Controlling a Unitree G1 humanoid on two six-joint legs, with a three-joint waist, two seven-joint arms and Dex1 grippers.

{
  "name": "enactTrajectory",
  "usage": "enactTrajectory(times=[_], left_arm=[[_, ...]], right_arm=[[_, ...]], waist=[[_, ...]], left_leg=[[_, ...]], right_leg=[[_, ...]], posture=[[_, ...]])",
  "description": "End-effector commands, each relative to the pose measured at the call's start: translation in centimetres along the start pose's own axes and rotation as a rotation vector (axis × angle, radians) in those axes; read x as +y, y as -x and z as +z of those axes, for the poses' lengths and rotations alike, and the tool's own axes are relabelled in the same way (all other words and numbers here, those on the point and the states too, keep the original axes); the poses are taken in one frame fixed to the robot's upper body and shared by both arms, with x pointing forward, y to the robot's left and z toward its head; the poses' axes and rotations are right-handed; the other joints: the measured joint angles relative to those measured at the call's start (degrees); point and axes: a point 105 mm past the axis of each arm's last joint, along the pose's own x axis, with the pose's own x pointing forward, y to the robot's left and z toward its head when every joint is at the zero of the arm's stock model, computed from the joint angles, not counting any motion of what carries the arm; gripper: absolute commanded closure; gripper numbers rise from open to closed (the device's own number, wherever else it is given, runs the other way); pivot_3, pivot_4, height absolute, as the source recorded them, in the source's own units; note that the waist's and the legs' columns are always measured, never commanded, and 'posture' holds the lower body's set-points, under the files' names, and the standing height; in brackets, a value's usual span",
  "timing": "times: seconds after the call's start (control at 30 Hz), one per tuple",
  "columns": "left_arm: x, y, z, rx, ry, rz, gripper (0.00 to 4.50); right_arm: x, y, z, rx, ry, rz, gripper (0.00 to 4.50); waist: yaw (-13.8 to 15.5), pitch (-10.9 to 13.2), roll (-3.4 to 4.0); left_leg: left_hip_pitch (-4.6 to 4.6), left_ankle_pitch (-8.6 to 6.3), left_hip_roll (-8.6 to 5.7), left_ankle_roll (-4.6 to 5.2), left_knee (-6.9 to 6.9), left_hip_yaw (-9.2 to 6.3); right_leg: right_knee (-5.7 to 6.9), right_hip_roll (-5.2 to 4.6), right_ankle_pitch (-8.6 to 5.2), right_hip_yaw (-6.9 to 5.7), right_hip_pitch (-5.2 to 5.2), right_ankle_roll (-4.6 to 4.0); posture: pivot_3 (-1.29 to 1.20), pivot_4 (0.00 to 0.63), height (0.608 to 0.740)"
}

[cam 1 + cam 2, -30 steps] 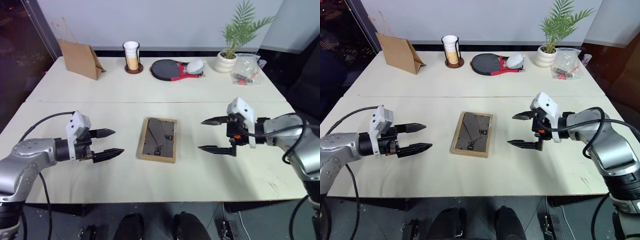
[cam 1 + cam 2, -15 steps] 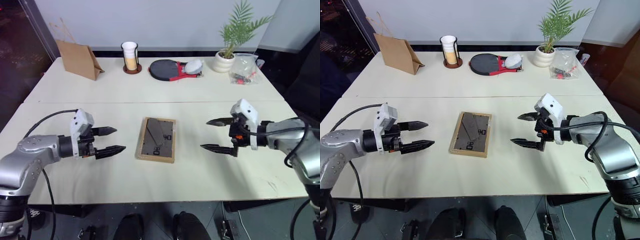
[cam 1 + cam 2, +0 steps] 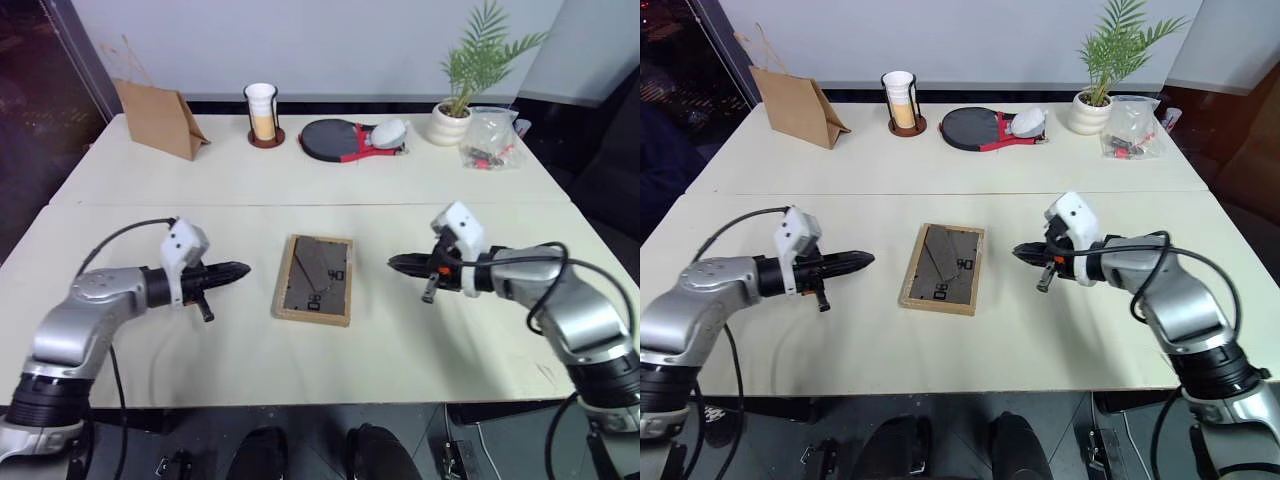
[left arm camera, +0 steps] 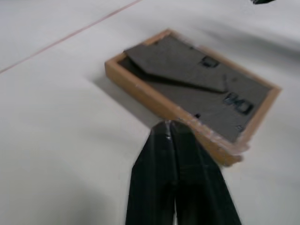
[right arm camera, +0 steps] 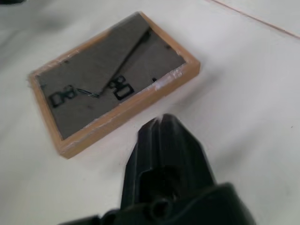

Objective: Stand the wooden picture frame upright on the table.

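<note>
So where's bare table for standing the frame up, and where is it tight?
Bare table runs along the near edge, in front of the wooden picture frame. Another free band lies beyond the frame, on both sides of the seam. The far edge is crowded: paper bag, cup, paddle, plant, plastic bag. The left tool and right tool flank the frame.

A pale grey wall [image 3: 350, 40] stands behind, dark glass [image 3: 40, 90] at left, dark floor [image 3: 520, 440] below.
</note>
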Motion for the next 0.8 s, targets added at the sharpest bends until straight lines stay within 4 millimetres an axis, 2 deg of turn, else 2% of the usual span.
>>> enactTrajectory(times=[0.03,0.17,0.3,0.5,0.8], left_arm=[[-0.2,-2.0,-0.6,0.003,-0.058,0.015,4.45],[-0.8,-4.2,-2.3,0.03,-0.064,-0.002,4.45],[-1.1,-4.8,-3.3,0.05,-0.075,-0.007,4.45],[-2.4,-3.9,-3.6,0.077,-0.061,-0.07,4.45],[-3.6,-2.0,-4.3,0.135,-0.052,-0.095,4.45]], right_arm=[[-0.4,-1.4,0.0,0.021,0.005,-0.072,4.49],[0.2,-3.9,-0.6,0.042,-0.01,-0.094,4.49],[1.9,-6.2,-0.7,0.041,-0.034,-0.041,4.49],[4.6,-8.1,0.0,0.014,-0.049,0.065,4.49],[6.0,-8.6,0.2,0.012,-0.042,0.119,4.49]], waist=[[0.01,-0.01,0.0],[-0.1,-0.02,0.0],[-0.13,-0.02,-0.01],[-0.41,-0.04,-0.01],[-0.42,-0.06,0.0]], left_leg=[[0.0,0.0,0.0,0.0,0.0,0.0],[0.0,0.0,-0.01,0.0,0.05,0.03],[0.0,0.0,0.0,0.0,0.04,0.01],[0.01,0.0,0.04,0.0,0.04,0.0],[0.05,0.0,0.08,0.0,0.02,-0.01]], right_leg=[[0.0,0.0,0.0,0.0,0.01,0.0],[0.04,0.01,0.01,0.0,0.0,0.01],[0.06,0.04,0.01,0.0,-0.02,0.01],[0.07,0.05,0.01,0.0,-0.01,0.01],[0.12,0.06,0.0,0.01,-0.01,0.0]], posture=[[0.0,0.15,0.74],[0.0,0.15,0.74],[0.0,0.15,0.74],[0.0,0.15,0.74],[0.0,0.15,0.74]])
